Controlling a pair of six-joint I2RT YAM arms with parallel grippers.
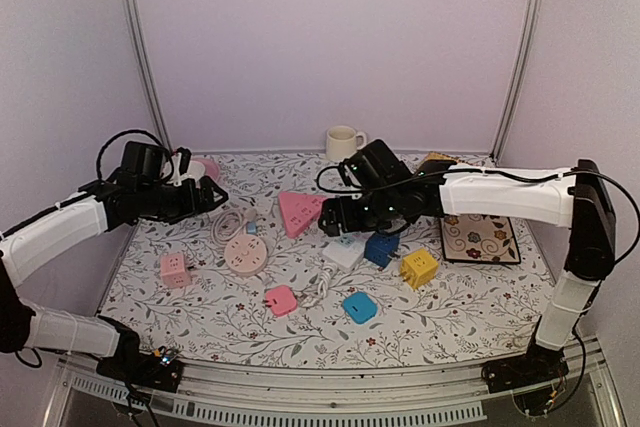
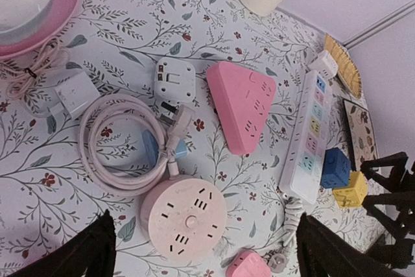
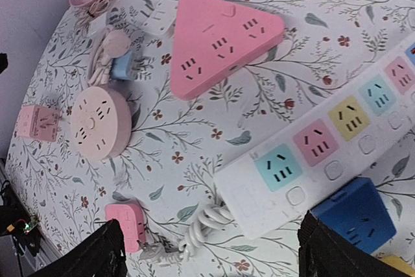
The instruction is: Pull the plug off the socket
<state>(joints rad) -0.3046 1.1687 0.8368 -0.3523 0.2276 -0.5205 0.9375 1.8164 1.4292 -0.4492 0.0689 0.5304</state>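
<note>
A small pink cube socket (image 3: 126,225) sits on the flowered cloth, also seen from above (image 1: 281,299). The grey plug (image 3: 149,254) on the coiled white cord of the long white power strip (image 3: 311,160) lies on the cloth beside the cube, its prongs out of the socket. My right gripper (image 3: 214,251) hangs open above that cord with nothing between its fingers. My left gripper (image 2: 204,251) is open too, hovering over the round pink socket (image 2: 185,218). In the left wrist view the plug (image 2: 279,262) rests against the pink cube (image 2: 249,265).
A pink triangular socket (image 1: 300,212), a blue cube (image 1: 380,247), a yellow cube (image 1: 419,267), a cyan cube (image 1: 359,307) and another pink cube (image 1: 174,269) are scattered about. At the back stand a mug (image 1: 343,142) and a bowl on a pink plate (image 2: 58,11). A patterned mat (image 1: 480,237) lies at right.
</note>
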